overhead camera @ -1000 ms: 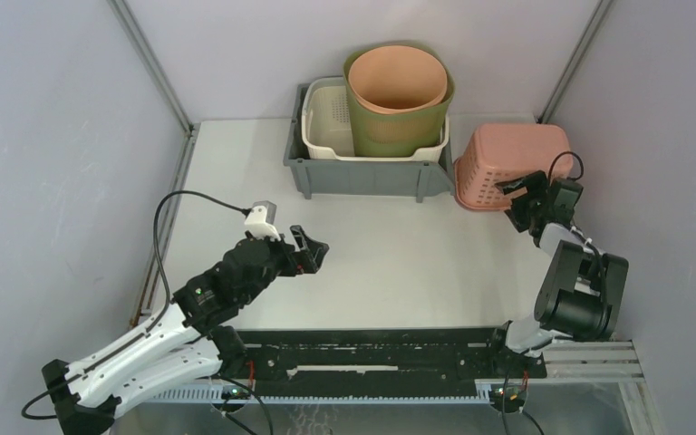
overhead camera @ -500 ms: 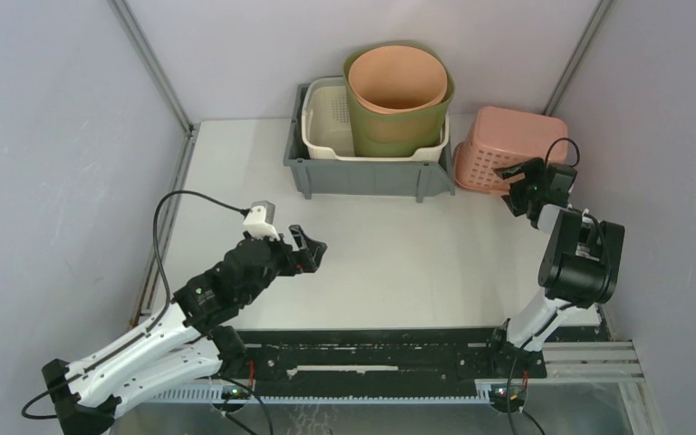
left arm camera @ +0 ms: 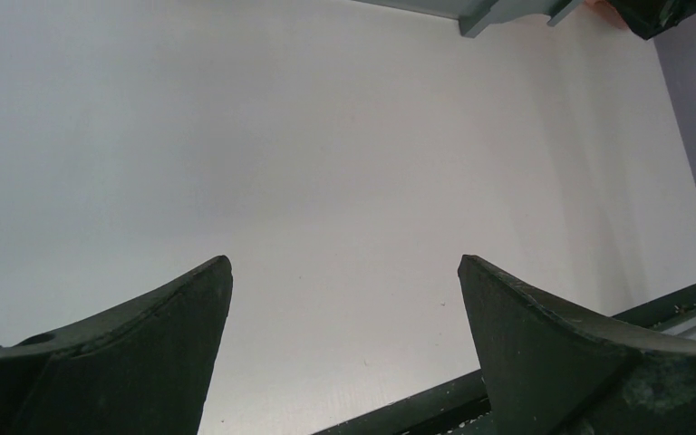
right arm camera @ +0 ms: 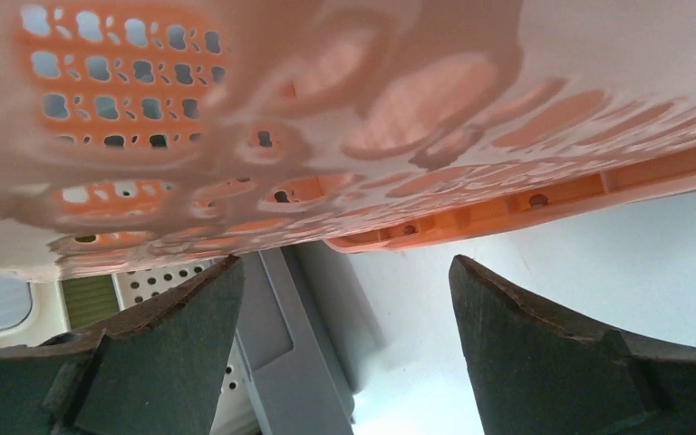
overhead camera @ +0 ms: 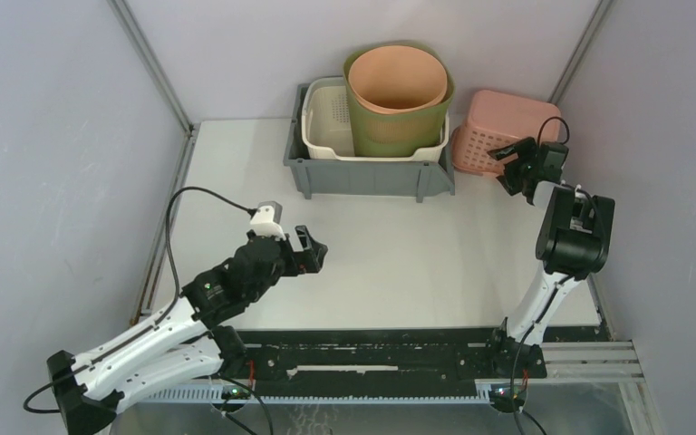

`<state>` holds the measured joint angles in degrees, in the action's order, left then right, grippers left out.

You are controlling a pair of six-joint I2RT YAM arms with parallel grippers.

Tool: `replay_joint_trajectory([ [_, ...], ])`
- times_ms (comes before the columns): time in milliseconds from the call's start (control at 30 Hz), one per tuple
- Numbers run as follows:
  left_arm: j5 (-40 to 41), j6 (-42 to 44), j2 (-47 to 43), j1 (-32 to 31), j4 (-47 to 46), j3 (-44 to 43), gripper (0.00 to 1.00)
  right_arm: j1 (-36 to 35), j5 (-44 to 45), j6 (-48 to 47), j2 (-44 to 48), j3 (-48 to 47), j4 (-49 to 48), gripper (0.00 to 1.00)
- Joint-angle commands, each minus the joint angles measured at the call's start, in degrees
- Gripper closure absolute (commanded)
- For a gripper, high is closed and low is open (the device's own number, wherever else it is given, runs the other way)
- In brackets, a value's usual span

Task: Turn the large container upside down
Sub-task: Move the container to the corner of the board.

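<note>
Evidently the right gripper [overhead camera: 515,166] has pushed farther into the far right corner over the last second, and the pink basket [overhead camera: 488,122] has slid back with it, its rim apparently flat on the table, so the flip looks done. Its jaws stand apart, clamping nothing, the basket's perforated wall just ahead. The left gripper [overhead camera: 314,253] hangs spread, near left.

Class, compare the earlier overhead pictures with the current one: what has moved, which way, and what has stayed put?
The right gripper, jaws open, moved toward the back wall, and the pink basket ahead of it slid the same way, into the far right corner. The left gripper barely shifted and is open. The grey bin, cream basket and green container stayed put.
</note>
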<state>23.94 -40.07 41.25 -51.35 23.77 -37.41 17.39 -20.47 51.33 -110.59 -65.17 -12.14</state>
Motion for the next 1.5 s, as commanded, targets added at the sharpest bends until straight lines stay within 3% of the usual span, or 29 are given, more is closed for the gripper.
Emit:
replay_joint_trajectory([
  [0, 1.29, 1.23, 1.42, -0.07, -0.79, -3.81, 0.0, -0.46, -0.92, -1.47, -2.83, -5.0, 0.41, 0.09],
  [333, 0.78, 2.7, 4.48, 0.2, -0.48, -5.06, 0.0, 0.91, 1.82, -4.0, -5.67, -12.29, 7.43, 0.09],
  [567, -0.64, 1.8, 4.01, 0.16, -1.18, -3.41, 0.0, 0.79, 5.17, -5.22, 3.5, -2.79, 8.42, 0.09],
  [767, 0.1, 2.01, 2.89, 0.28, -0.72, -2.59, 0.0, 1.78, 10.27, -7.07, 6.96, -0.8, 12.91, 0.09],
  [1033, -1.74, 2.94, 4.97, 0.44, -3.28, -2.32, 0.0, 4.56, 11.0, -6.27, 5.12, -1.48, 11.65, 0.1],
  [1467, -2.11, 2.86, 4.93, 1.61, -2.32, -1.62, 0.0, 4.63, 13.34, -7.33, -4.32, -12.26, 12.58, 0.1],
])
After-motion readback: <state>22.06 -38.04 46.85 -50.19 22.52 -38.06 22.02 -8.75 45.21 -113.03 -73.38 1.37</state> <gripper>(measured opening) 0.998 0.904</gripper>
